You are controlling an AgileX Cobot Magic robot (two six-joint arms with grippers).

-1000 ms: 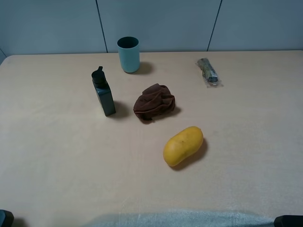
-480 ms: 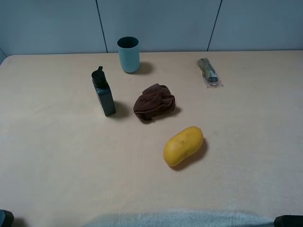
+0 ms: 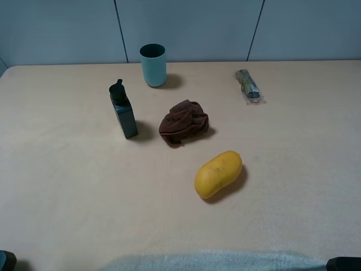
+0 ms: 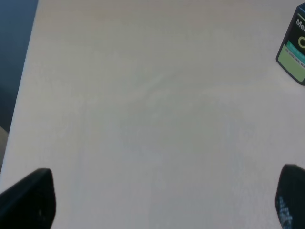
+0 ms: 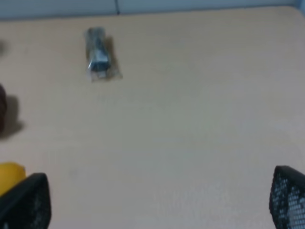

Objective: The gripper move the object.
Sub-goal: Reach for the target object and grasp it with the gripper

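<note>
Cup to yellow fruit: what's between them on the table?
The crumpled brown cloth lies between the blue cup and the yellow fruit, touching neither. The exterior high view shows this.

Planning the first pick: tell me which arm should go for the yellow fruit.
Probably right. The yellow fruit lies right of centre in the exterior high view and shows at the edge of the right wrist view, near the open right gripper. The left wrist view catches only the dark bottle.
</note>
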